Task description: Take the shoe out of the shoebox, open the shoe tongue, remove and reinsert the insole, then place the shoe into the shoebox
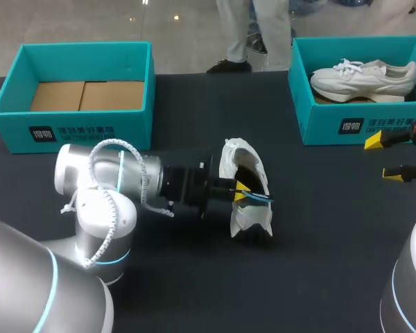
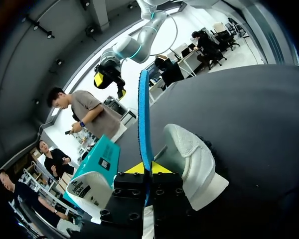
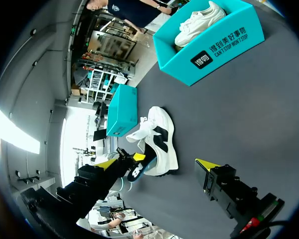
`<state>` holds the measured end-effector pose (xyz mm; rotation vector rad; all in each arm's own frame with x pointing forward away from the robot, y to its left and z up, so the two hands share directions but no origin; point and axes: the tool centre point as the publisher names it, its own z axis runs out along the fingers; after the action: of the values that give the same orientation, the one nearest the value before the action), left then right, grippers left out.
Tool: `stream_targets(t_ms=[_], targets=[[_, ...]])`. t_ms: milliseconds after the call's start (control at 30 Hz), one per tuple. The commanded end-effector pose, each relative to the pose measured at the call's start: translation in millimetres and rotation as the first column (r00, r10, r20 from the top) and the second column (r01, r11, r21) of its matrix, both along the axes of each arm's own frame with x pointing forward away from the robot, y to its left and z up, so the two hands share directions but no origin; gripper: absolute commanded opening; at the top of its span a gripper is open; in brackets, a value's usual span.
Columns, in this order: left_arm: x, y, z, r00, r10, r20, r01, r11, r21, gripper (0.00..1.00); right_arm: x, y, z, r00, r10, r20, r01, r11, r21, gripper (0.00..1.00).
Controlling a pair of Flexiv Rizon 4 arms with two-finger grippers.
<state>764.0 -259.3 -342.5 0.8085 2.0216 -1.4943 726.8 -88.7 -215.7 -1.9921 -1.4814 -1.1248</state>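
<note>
left gripper (image 2: 148, 168): fingers clenched flat on one end of the blue insole (image 2: 143, 114), which stands edge-on ahead of the tips. insole judged light, thin and floppy. pinch it flat near an end and expect droop. shoe (image 2: 194, 159) sits just beside the fingers on the table (image 1: 319, 277), soft upper, opening facing the gripper. right gripper (image 1: 387, 158): released, holding nothing, well apart from the shoe. empty shoebox (image 1: 76, 128) sits behind the left arm.
</note>
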Motion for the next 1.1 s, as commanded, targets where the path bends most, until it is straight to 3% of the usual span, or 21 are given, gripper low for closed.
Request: stream_targets(t_ms=[33, 100, 133, 167, 267, 467, 600, 633, 1100], targets=[[5.0, -8, -3, 1.0, 0.007, 0.0, -0.007, 1.0, 0.005, 0.0, -1.1, 1, 0, 1.0, -0.002, -0.002, 0.002, 1.0, -0.004, 1.0], [4.7, -6, 0, 1.0, 0.011, -0.002, -0.011, 1.0, 0.005, 0.0, -1.1, 1, 0, 1.0, -0.002, -0.002, 0.002, 1.0, -0.004, 1.0], [3.3, -5, 2, 1.0, 0.012, -0.003, -0.012, 1.0, 0.003, 0.11, -1.1, 1, 0, 1.0, -0.002, -0.002, 0.002, 1.0, -0.004, 1.0], [1.4, -3, 4, 1.0, 0.013, -0.004, -0.013, 1.0, 0.002, 0.36, -1.1, 1, 0, 1.0, -0.002, -0.002, 0.002, 1.0, -0.004, 1.0], [-4.3, 1, 11, 1.0, 0.01, -0.009, -0.01, 1.0, -0.008, 0.47, -1.1, 1, 0, 1.0, -0.002, -0.002, 0.002, 1.0, -0.004, 1.0], [-17.5, 7, 19, 1.0, -0.004, -0.015, 0.004, 1.0, -0.024, 0.37, -1.1, 1, 0, 1.0, -0.002, -0.002, 0.002, 1.0, -0.004, 1.0], [-21.9, 8, 18, 1.0, -0.017, -0.016, 0.017, 1.0, -0.02, 0.13, -1.1, 1, 0, 1.0, -0.002, -0.002, 0.002, 1.0, -0.004, 1.0], [-21.6, 7, 15, 1.0, -0.021, -0.018, 0.02, 1.0, -0.012, 0.0, -1.1, 1, 0, 1.0, -0.002, -0.002, 0.002, 1.0, -0.004, 1.0], [1.0, -1, -5, 0.998, -0.026, 0.049, 0.024, 0.999, 0.043, 0.0, -1.1, 1, 0, 1.0, -0.002, -0.002, 0.002, 1.0, -0.004, 1.0]])
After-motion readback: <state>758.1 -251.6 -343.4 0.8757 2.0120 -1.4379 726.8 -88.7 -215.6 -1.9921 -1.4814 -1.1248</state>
